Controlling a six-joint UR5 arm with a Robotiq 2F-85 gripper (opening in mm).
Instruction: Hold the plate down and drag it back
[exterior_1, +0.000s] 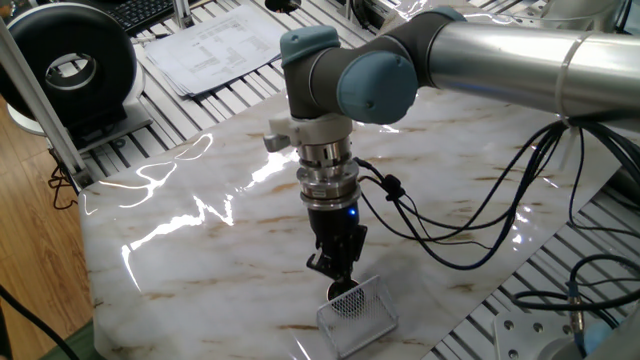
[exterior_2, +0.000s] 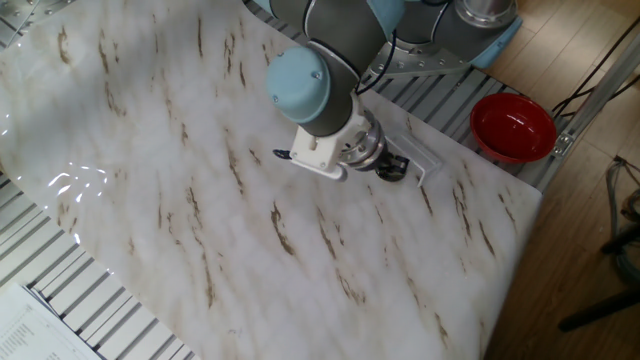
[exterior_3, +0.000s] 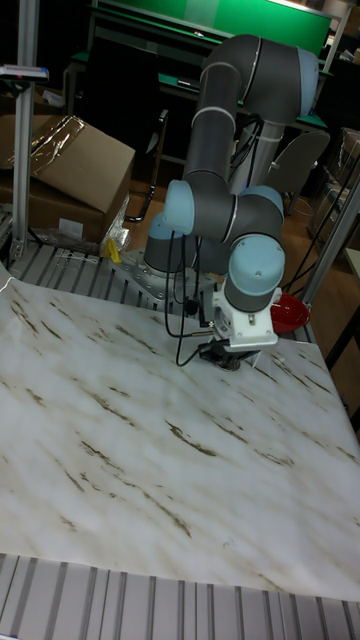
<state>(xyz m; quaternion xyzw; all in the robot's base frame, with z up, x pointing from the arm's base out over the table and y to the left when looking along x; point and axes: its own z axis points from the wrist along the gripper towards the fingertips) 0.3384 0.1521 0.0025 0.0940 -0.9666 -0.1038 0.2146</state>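
The plate (exterior_1: 348, 301), a small shiny disc with a grey mesh centre, rests against the outside of a clear rectangular tray (exterior_1: 373, 323) near the front edge of the marble table. My gripper (exterior_1: 338, 284) points down at a slant, its fingers shut together. The tips rest at the plate's far rim, and I cannot tell how hard they press. In the other fixed view the wrist and gripper (exterior_2: 396, 170) cover the plate, and most of the clear tray (exterior_2: 428, 160) shows. In the tall fixed view the gripper (exterior_3: 228, 360) hangs low over the table and the plate partly shows.
A red bowl (exterior_2: 513, 126) sits just off the table beside the tray. Black cables (exterior_1: 470, 225) loop from the wrist over the marble top (exterior_1: 200, 240). Papers (exterior_1: 210, 45) and a round black device (exterior_1: 70, 65) lie beyond the far edge.
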